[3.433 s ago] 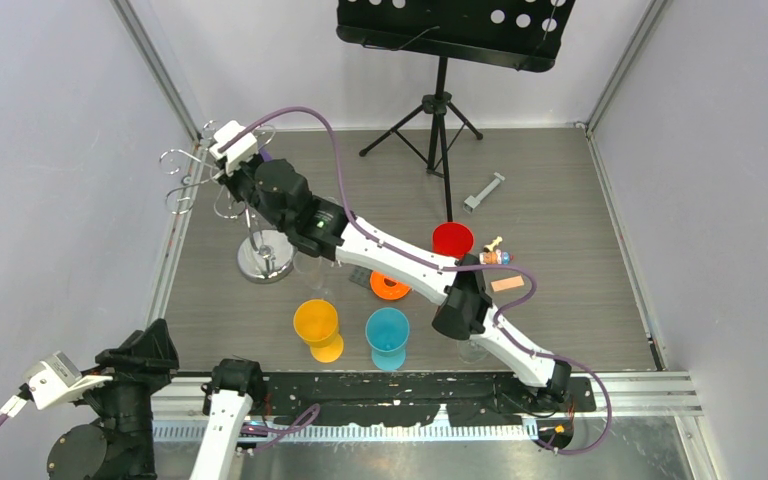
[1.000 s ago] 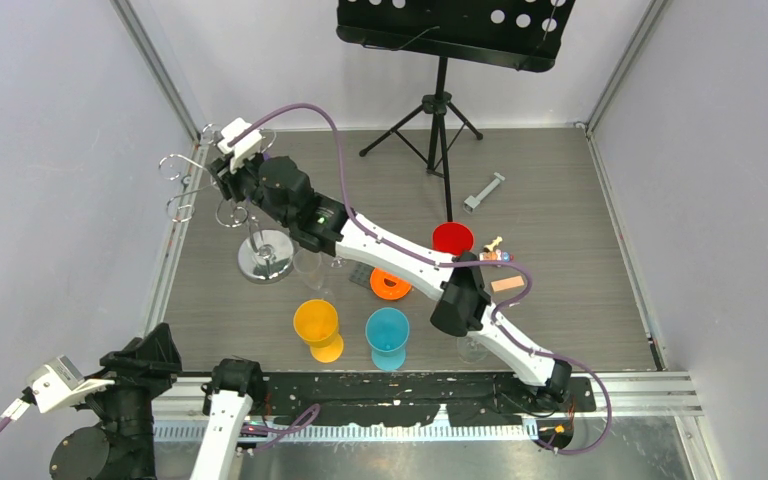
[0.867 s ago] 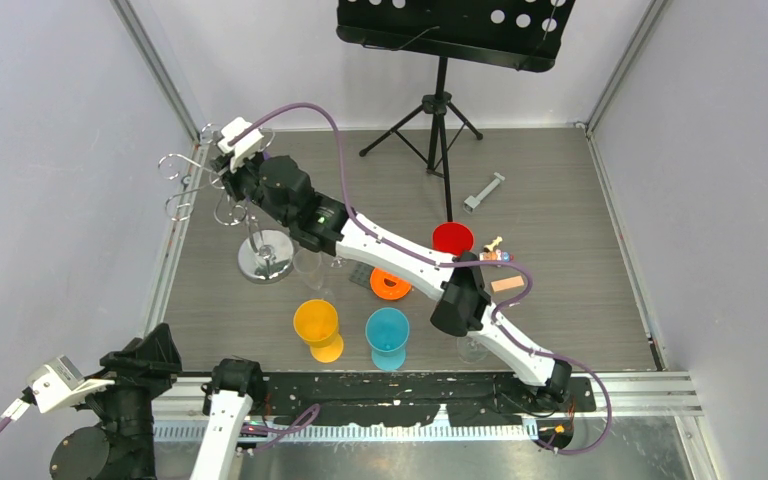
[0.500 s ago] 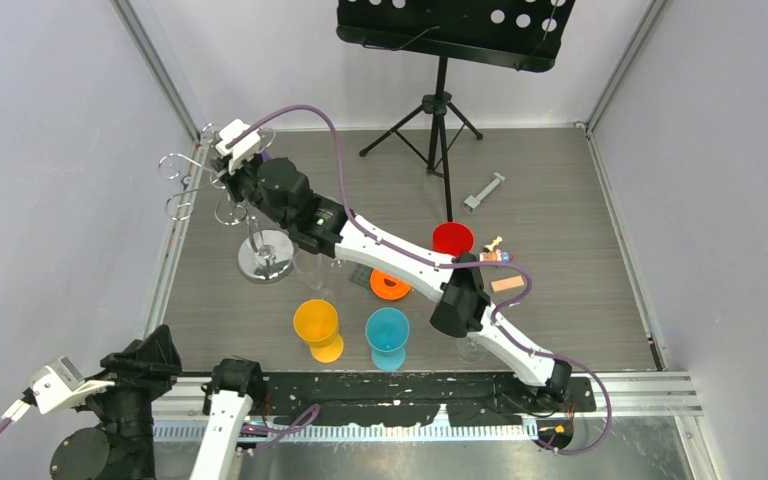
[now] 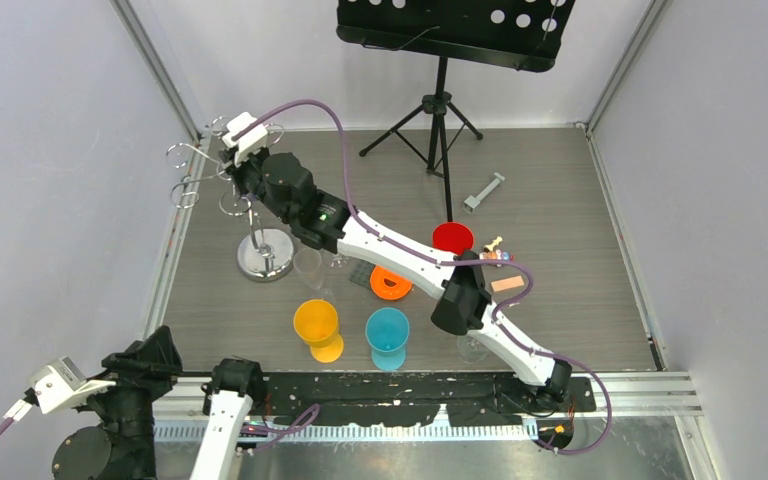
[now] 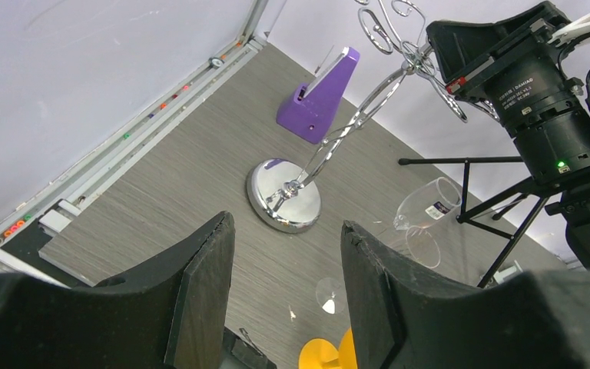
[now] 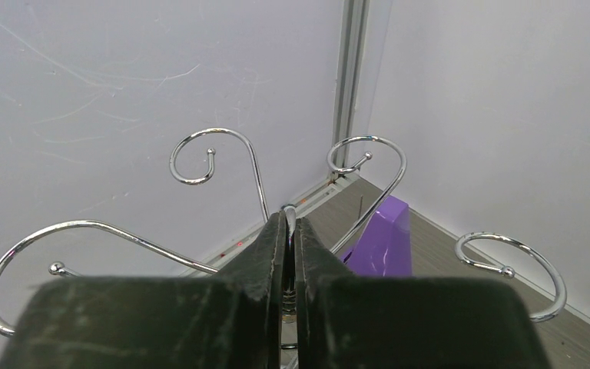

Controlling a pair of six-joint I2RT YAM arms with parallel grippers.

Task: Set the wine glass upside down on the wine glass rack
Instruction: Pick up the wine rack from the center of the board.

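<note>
I find a grey wood-grain desk (image 5: 560, 230) enclosed by plain white walls with metal corner posts. A black music stand (image 5: 438, 103) stands at the top centre of the overhead frame.

The wine glass rack (image 5: 263, 256) sits at the upper left of the desk, its mirror base on the surface. My right hand (image 7: 290, 221) is clamped on the rack's thin post, just under the curled arms. My left hand (image 6: 288, 240) sits at the lower left, off the desk's near edge, fingers spread and holding nothing.

A clear wine glass (image 5: 310, 266) rests on the desk just right of the rack's base. Upright or tipped, I cannot tell. A purple block (image 6: 319, 100) stands behind the rack.

The yellow goblet (image 5: 317, 322), blue goblet (image 5: 387, 330) and red goblet (image 5: 452, 240) stand mid-desk, bowls facing up and showing only their own colour inside.
</note>
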